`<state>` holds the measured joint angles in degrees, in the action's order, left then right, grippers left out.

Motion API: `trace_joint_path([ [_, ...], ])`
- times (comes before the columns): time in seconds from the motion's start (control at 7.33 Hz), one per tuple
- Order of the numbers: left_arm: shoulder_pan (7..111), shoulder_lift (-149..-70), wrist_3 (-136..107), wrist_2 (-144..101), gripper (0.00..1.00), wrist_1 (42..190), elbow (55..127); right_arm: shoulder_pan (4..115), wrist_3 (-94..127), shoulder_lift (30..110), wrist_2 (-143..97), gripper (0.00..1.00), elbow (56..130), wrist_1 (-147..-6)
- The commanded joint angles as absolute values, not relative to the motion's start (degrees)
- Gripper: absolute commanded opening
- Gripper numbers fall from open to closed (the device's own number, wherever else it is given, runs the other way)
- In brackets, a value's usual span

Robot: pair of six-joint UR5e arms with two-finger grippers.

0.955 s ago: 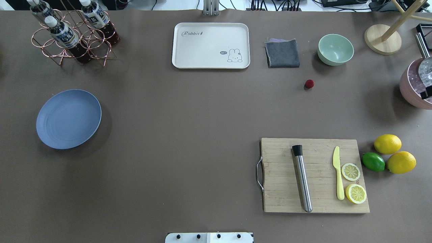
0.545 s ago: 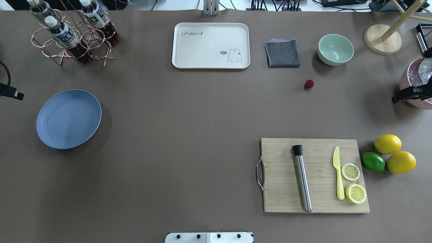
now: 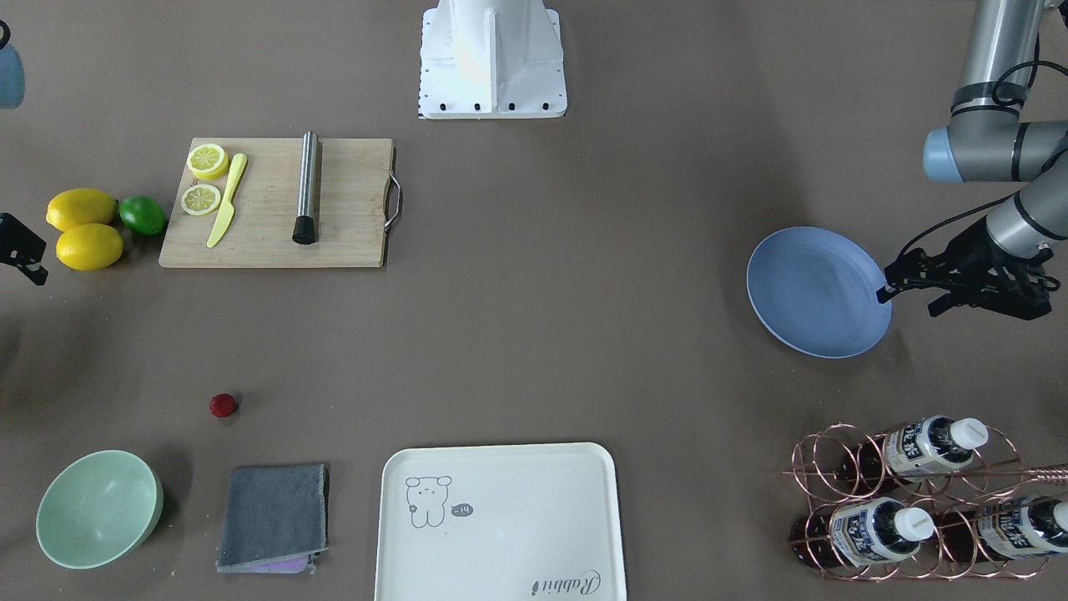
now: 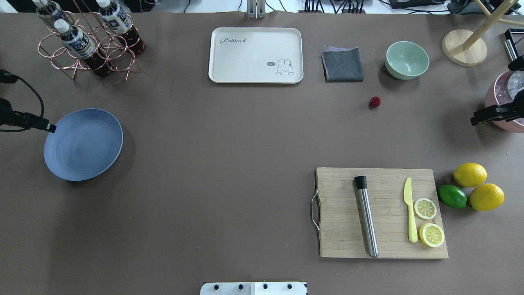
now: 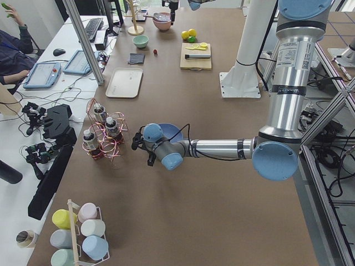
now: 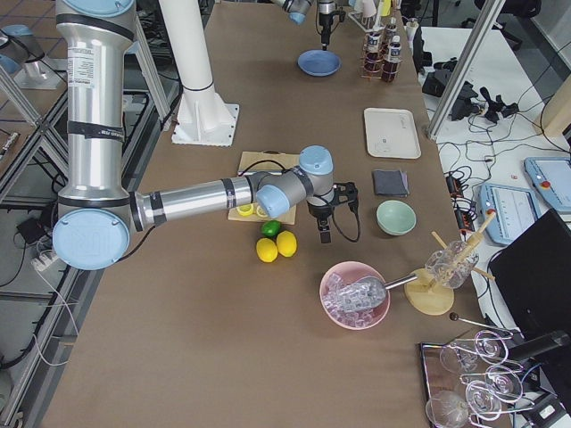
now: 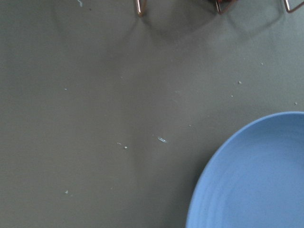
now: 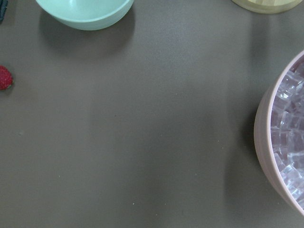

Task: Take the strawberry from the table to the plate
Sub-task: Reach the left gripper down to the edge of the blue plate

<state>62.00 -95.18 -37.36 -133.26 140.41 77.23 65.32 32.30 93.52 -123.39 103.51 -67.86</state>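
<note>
The strawberry [image 4: 375, 101] lies alone on the table [image 4: 229, 135], just in front of the mint-green bowl, and shows at the left edge of the right wrist view [image 8: 4, 77]. Far off on the left side sits the blue plate [image 4: 84, 144], with nothing on it. My left gripper [image 3: 905, 302] hovers at the plate's outer rim, its two fingers apart and nothing between them. My right gripper [image 4: 481, 118] pokes in from the right edge beside the pink bowl, well to the right of the strawberry. Only part of it shows, but it is open and empty.
A wooden cutting board [image 4: 339, 213] holds a muddler, a yellow knife and lemon slices. Beside it lie two lemons and a lime [image 4: 452, 196]. At the back are a cream tray [image 4: 256, 55], a grey cloth [image 4: 343, 64], the green bowl [image 4: 407, 60] and a bottle rack [image 4: 88, 41]. The pink ice bowl [image 4: 501, 102] is at the right edge.
Both arms have come into the overhead view. The left gripper moved right, up to the plate's rim; the right one edged left past the pink bowl. The strawberry has not moved.
</note>
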Motion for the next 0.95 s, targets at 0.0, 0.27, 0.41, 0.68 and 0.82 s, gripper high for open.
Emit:
trace_joint_path([
  [0.0, 61.44, -95.10, -37.79, -132.98, 0.88, 144.37, 74.81, 65.30, 32.25, 93.52, -123.31, 1.00, 103.54, -67.85],
  [0.27, 61.26, -94.66, -39.19, -133.15, 0.62, 147.48, 74.09, 65.30, 32.17, 93.52, -123.31, 1.00, 103.36, -67.85],
  [0.41, 60.39, -94.57, -39.29, -133.15, 0.41, 147.57, 74.53, 65.30, 32.17, 93.52, -123.31, 1.00, 103.36, -67.85],
  [0.68, 58.90, -94.57, -39.90, -133.42, 0.14, 149.75, 74.62, 65.30, 32.17, 93.52, -123.31, 1.00, 103.36, -67.76],
  [0.82, 57.93, -94.57, -43.56, -133.42, 0.01, 152.81, 74.53, 65.30, 32.17, 93.52, -123.31, 1.00, 103.45, -67.85],
])
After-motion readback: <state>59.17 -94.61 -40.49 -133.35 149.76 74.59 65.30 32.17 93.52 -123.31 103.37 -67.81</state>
